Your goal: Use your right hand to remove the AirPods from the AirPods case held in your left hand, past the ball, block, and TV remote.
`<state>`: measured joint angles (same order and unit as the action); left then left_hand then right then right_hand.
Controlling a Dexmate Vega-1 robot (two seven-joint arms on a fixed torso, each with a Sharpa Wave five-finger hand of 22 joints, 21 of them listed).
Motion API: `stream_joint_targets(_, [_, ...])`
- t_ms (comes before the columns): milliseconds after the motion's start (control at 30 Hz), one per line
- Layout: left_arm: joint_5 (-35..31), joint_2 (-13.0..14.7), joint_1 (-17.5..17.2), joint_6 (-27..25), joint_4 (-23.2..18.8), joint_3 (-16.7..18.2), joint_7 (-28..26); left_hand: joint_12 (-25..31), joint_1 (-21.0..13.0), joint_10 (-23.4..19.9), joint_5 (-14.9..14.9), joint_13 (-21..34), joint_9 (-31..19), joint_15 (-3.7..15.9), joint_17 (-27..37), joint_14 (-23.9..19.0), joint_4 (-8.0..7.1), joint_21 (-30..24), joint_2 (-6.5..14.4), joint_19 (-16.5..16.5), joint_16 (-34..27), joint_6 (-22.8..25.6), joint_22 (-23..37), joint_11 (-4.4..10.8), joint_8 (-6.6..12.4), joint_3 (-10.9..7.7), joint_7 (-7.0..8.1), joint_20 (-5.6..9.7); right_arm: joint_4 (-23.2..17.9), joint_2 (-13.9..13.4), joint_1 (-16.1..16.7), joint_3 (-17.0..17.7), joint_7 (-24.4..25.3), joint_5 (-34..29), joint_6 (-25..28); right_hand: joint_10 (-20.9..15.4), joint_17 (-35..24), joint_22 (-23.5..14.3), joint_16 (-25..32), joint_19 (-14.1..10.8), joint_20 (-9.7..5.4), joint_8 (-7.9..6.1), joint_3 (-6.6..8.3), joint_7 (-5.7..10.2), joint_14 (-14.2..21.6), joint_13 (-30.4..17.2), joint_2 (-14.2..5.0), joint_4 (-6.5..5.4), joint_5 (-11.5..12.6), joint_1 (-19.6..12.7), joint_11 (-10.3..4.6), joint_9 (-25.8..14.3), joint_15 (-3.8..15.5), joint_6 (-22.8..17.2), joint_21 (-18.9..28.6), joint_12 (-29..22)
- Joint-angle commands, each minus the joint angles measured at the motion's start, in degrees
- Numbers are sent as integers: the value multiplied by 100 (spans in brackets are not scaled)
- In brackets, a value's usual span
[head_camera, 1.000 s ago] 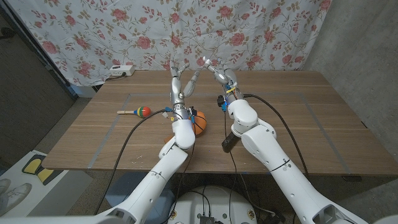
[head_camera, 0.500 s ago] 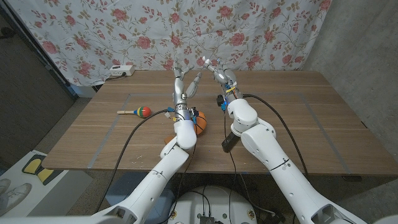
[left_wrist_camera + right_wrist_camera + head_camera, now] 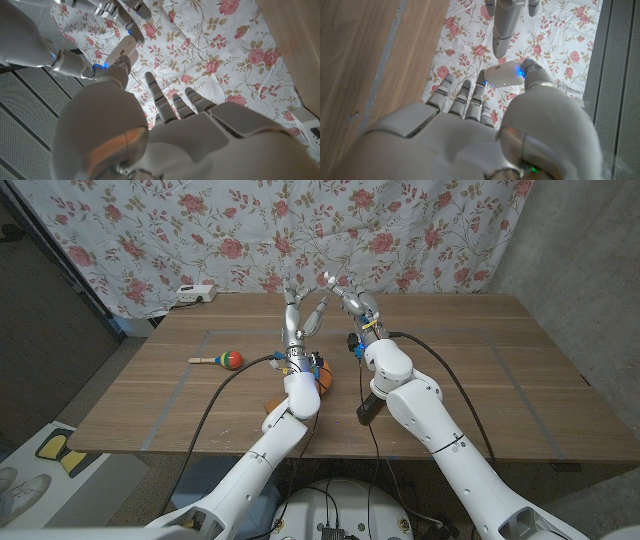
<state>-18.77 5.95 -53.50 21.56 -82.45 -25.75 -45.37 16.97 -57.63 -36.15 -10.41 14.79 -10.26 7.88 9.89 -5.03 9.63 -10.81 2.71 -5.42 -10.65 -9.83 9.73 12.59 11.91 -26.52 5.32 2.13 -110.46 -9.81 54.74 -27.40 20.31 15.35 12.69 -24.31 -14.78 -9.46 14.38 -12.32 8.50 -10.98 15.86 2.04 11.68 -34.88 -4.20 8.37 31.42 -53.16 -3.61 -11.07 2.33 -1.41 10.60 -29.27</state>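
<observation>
One flowered curtain [image 3: 150, 240] behind one wooden table [image 3: 470, 370]. Two white arms, both raised over the table's middle, hands close together up against the curtain.

Left hand [image 3: 298, 310]: fingers spread and pointing up, gripping nothing visible; one fingertip [image 3: 501, 30] just beside the case, contact impossible to tell.

Right hand [image 3: 350, 300]: pinching the case between thumb and a finger, other fingers loosely extended.

On the table: one orange ball [image 3: 322, 379] beside the left forearm; one maraca [image 3: 222, 360] well to the left; one dark remote [image 3: 366, 411], partly hidden under the right forearm.

Smallest: one white case [image 3: 502, 75], up in the air at the right thumb tip, between the two hands.
</observation>
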Motion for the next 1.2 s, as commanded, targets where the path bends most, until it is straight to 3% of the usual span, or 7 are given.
stream_joint_targets(33, [-116,19,11,-203,-32,-89,-42,20,-74,-34,21,35,-27,-15,15,-37,-7,-22,6,-36,-47,-469,10,5,17,17,-21,-17,32,15,-2,16,-41,47,-23,-625,-31,-14,-10,39,-8,-12,-39,15,-27,-24,-79,4,51,-3,-635,-9,534,2,-1,-49])
stream_joint_targets(700, [-57,-32,80,-103,110,-177,-122,2,-187,-24,34,67,-27,9,19,-78,6,-11,21,-12,-53,-462,11,5,2,40,-9,-30,62,17,-4,-26,-85,31,-22,-600,-45,-14,-25,14,0,-13,-54,11,-20,2,-75,-2,60,17,-624,-11,539,-22,9,-64])
stream_joint_targets(1200, [153,69,97,32,102,-189,189,27,-158,-94,38,105,-27,73,28,-174,-48,-16,42,-24,-85,-389,12,7,10,105,-8,-30,71,8,-5,-78,-104,-13,4,-584,-51,-14,-36,7,2,-26,-57,36,-16,19,-73,-3,68,26,-626,-12,544,-75,10,-73])
